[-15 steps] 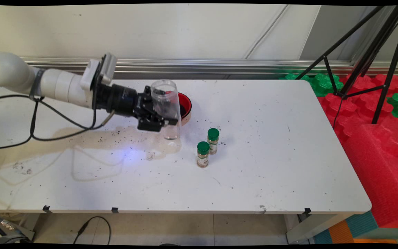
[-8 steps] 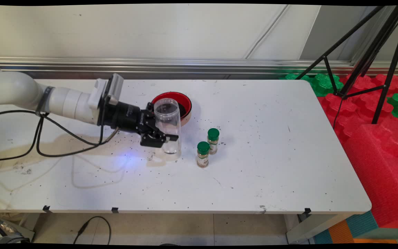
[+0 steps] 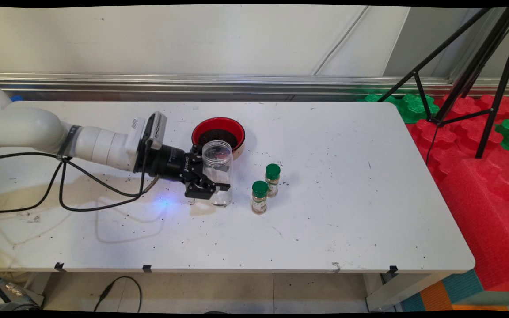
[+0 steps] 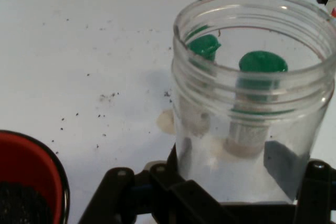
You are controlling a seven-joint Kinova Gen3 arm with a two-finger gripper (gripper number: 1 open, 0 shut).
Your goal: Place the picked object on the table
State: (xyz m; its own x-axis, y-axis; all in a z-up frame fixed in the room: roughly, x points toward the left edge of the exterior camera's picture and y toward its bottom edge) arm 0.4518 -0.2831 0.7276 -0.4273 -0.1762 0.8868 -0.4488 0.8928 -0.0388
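My gripper (image 3: 212, 187) is shut on a clear plastic jar (image 3: 217, 172) with an open mouth, held upright with its base at or just above the white table (image 3: 325, 221). In the hand view the jar (image 4: 252, 103) fills the right half, with the fingers (image 4: 121, 192) gripping its lower part. Just behind the jar sits a red bowl (image 3: 219, 128) holding dark grains, seen also as the red bowl (image 4: 26, 177) at the lower left of the hand view. Two small spice jars with green caps (image 3: 260, 197) (image 3: 272, 179) stand right of the jar, visible through it.
Dark grains and brownish stains lie scattered over the table's left half (image 3: 104, 194). A black tripod (image 3: 466, 70) stands off the table's right end, among red and green foam blocks (image 3: 480, 176). Black cables (image 3: 60, 194) hang from the arm.
The arm has come down and toward the near side with the jar, from in front of the red bowl to table level. The jar now stands upright.
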